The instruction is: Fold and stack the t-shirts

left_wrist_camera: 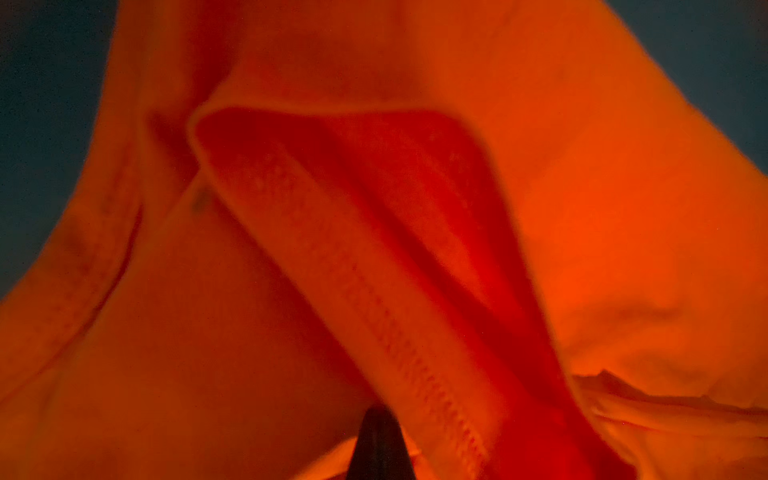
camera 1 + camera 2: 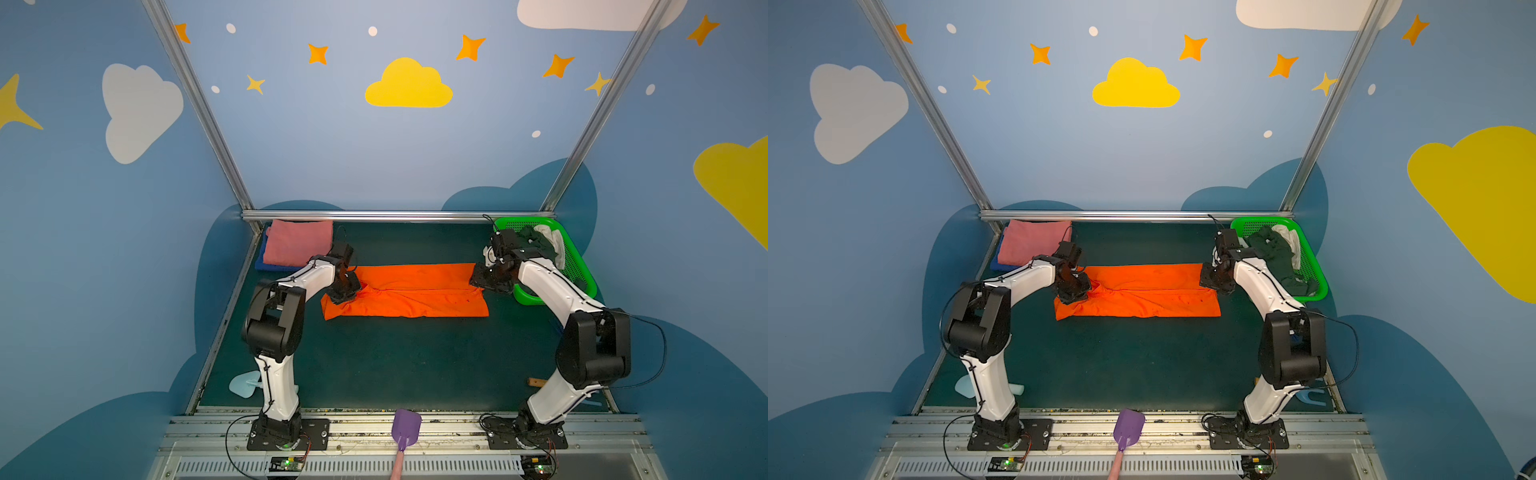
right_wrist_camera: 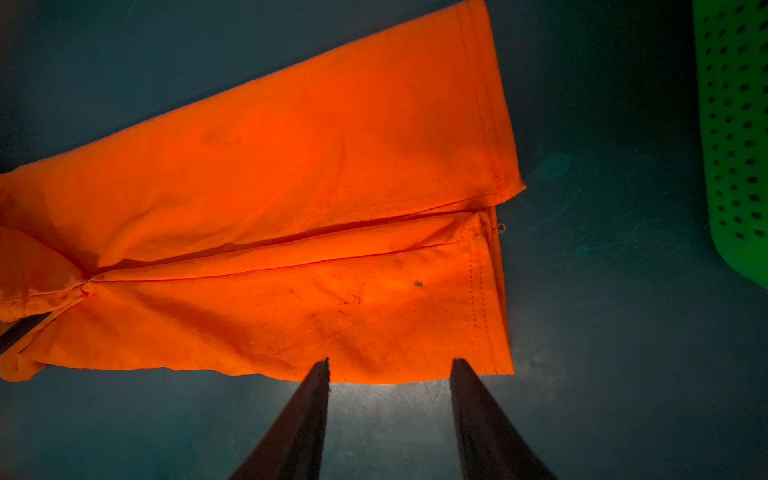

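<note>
While the orange t-shirt (image 2: 415, 291) lies as a long folded strip at mid-table, the crosswise fold is judged the step in hand. Left gripper (image 2: 345, 294), at the strip's 9 o'clock end: jaws fully closed, pinching bunched cloth. Right gripper (image 3: 390, 368), at the 3 o'clock end: jaws partly open, tips at the cloth edge, gripping nothing. Pink t-shirt (image 2: 297, 245) sits folded on the blue t-shirt (image 2: 261, 262) at the table's 10 o'clock corner. Next move calls for the left end carried over toward 3 o'clock, edges kept aligned.
</note>
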